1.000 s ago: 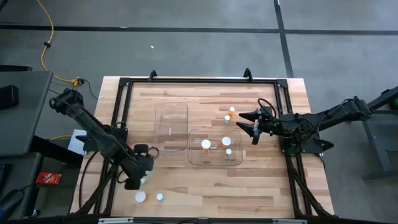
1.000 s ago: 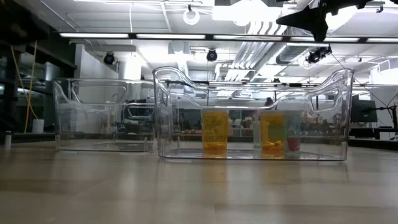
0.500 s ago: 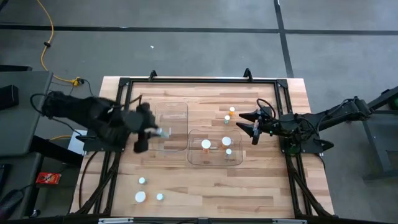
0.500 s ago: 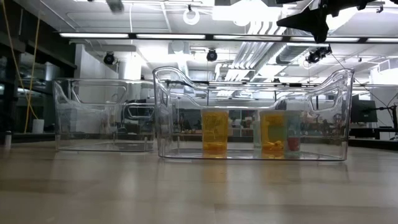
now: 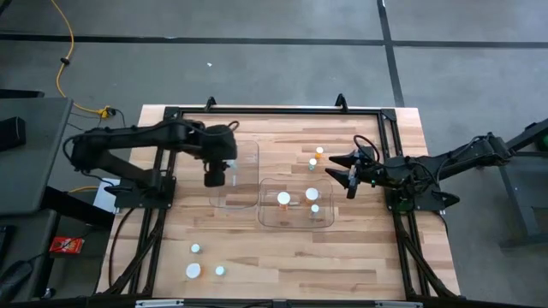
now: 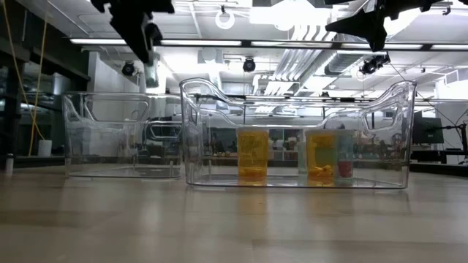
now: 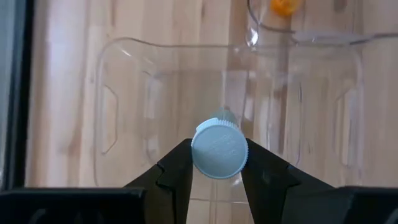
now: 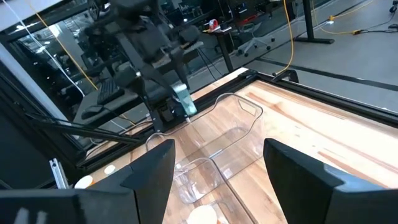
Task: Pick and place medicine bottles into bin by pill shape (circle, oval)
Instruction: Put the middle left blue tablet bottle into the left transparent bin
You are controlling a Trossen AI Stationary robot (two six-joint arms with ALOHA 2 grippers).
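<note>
Two clear bins on the wooden surface [image 5: 360, 248]. The far bin [image 5: 235, 174] is left of centre; high view and left wrist view show nothing lying in it. The near bin [image 5: 296, 204] sits at its 4 o'clock, corners touching or nearly so, and holds three bottles: one with a large white cap [image 5: 283, 198], one white-capped at [image 5: 312, 194], one smaller pale one [image 5: 314, 208].

Left gripper [image 5: 215, 177] hangs above the far bin's left edge, fingers pinching a pale bottle with a light blue-white cap [image 7: 219, 149]. Left wrist view shows the cap clamped between both fingers [image 7: 176, 171], with the far bin directly beneath. High view partly hides that bottle under the gripper.

Right gripper [image 5: 349, 173] is in the air at 3 o'clock of the surface, just right of the near bin, fingers spread with nothing between them.

Loose bottles: two near 1 o'clock of the near bin, a white-capped one [image 5: 319, 151] and an orange one [image 5: 312, 161]; three white caps at the surface's 7 o'clock corner [image 5: 194, 270], [image 5: 195, 248], [image 5: 220, 270].

Low view only: near bin [image 6: 296, 139] contents read as two amber bottles [image 6: 253, 155], [image 6: 320, 156] plus a small reddish item [image 6: 344, 169]; far bin [image 6: 121, 135] sits behind it to the left, the left gripper [image 6: 144, 38] above it. Right wrist view alone shows the left gripper's held bottle [image 8: 185, 99] from the side, poised over the far bin's rim.
</note>
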